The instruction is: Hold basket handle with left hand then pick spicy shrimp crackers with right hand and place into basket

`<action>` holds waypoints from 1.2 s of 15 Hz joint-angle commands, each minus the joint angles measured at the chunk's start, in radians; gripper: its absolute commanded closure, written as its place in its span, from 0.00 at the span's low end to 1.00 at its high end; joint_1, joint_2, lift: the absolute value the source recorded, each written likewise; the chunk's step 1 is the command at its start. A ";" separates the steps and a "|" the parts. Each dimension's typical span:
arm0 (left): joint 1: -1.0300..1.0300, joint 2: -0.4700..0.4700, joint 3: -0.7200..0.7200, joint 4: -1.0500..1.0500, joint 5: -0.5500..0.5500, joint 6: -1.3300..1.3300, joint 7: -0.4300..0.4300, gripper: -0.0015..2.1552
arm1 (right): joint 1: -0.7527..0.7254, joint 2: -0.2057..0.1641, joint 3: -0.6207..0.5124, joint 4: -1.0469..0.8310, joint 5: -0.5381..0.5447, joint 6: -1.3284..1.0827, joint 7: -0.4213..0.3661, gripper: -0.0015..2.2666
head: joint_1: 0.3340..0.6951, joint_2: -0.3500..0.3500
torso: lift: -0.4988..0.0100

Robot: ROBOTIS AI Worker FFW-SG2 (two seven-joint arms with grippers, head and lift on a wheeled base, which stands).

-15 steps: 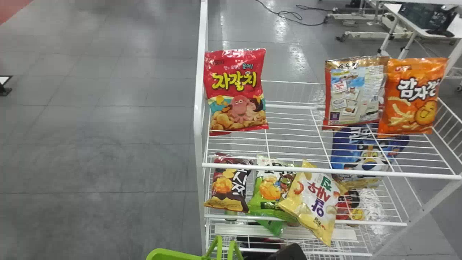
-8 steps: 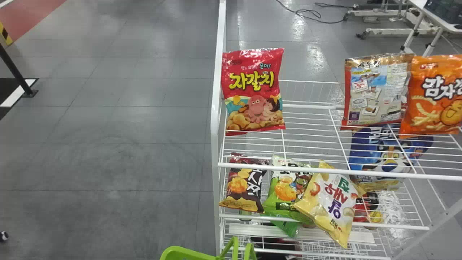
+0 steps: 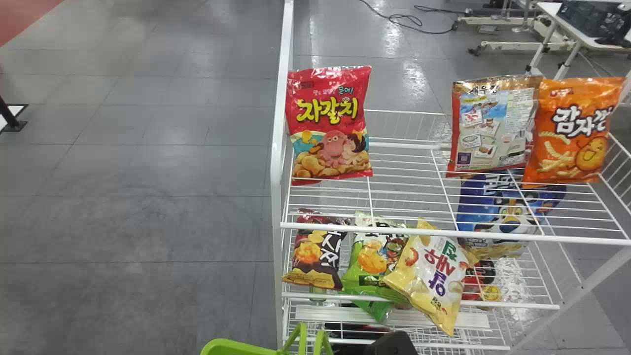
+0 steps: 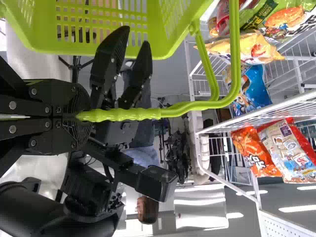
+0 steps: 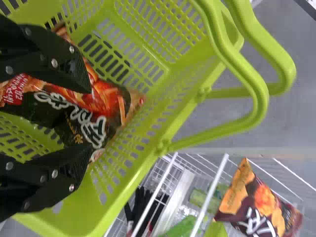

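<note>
At the bottom edge of the head view, a dark part of my right gripper (image 3: 394,343) shows beside the handles of the green basket (image 3: 235,347). My left gripper (image 4: 81,116) is shut on the basket's handle (image 4: 133,113) in the left wrist view. The right wrist view has my right gripper (image 5: 91,118) over the basket (image 5: 197,74), its fingers spread apart. Behind and between them, the black and red spicy shrimp crackers bag (image 5: 74,111) lies inside the basket; its far-left end runs past the view's edge.
A white wire rack (image 3: 394,230) stands in front and to the right. On its top level are a red bag (image 3: 329,123), a silver-backed bag (image 3: 493,125) and an orange bag (image 3: 572,130). Several more bags, among them a yellow one (image 3: 434,276), are lower down.
The head view swung left, then back right, ending near where it was a second ago. The dark gripper part left its bottom edge and shows there again. The basket stays beside the rack.
</note>
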 commanded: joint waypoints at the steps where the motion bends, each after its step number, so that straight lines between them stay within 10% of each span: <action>1: 0.000 -0.006 0.002 0.002 0.000 0.001 0.001 0.88 | 0.020 0.000 -0.054 -0.021 -0.041 -0.003 0.008 0.03 | 1.00 0.38 | 0.91; 9: -0.002 -0.006 0.018 0.014 0.002 0.001 0.001 0.88 | 0.135 0.023 -0.427 -0.095 -0.272 -0.160 0.110 0.03 | 1.00 0.20 | 0.91; 18: -0.008 -0.006 0.011 0.023 0.002 0.001 0.003 0.88 | 0.184 0.040 -0.411 0.117 -0.219 -1.062 -0.009 0.04 | 1.00 0.06 | 0.91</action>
